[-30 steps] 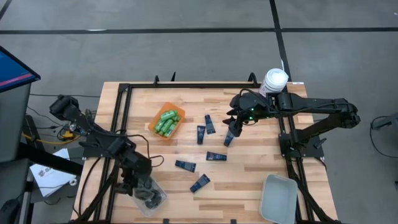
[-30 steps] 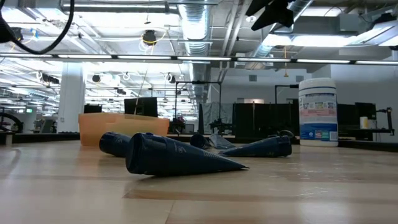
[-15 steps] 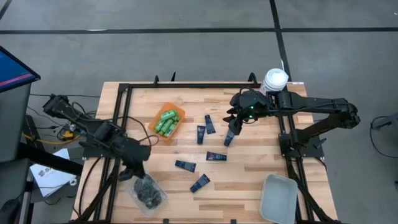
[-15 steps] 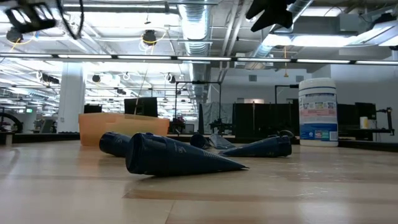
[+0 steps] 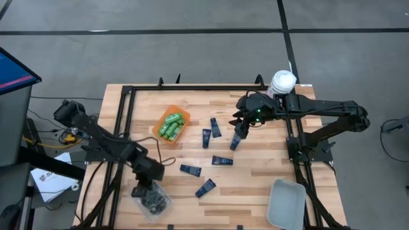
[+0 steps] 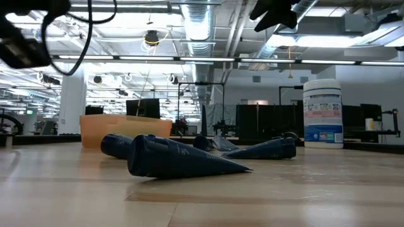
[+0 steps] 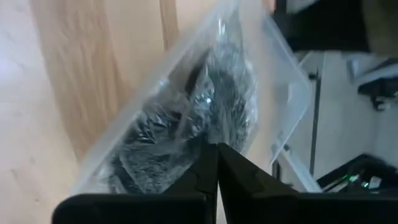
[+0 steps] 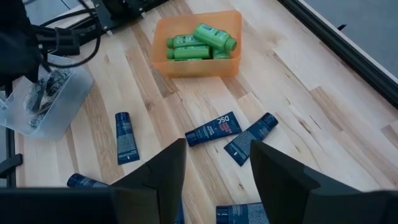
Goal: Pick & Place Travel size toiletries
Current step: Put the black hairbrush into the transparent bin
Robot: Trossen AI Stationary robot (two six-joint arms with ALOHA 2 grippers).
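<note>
The left gripper is seen at the near left of the table, hanging over a clear bin in which the black round pieces in clear packets are heaped. In the left wrist view its two fingers are pressed together with no gap, and nothing is seen pinched between them; the packets lie just beyond the tips.

The right gripper is held over the far right part of the table, above one of the dark navy tubes. In the right wrist view its fingers stand apart with bare wood showing between them — nothing is grasped.

The small green bottles are gathered in an orange tray at the far middle-left of the table. The other navy tubes are scattered on the bare wood between the two arms — two side by side just right of the tray, one near the middle, and two more nearer the front edge.

A grey tray is set at the near right corner, and a white canister stands at the far right edge, behind the right arm.
</note>
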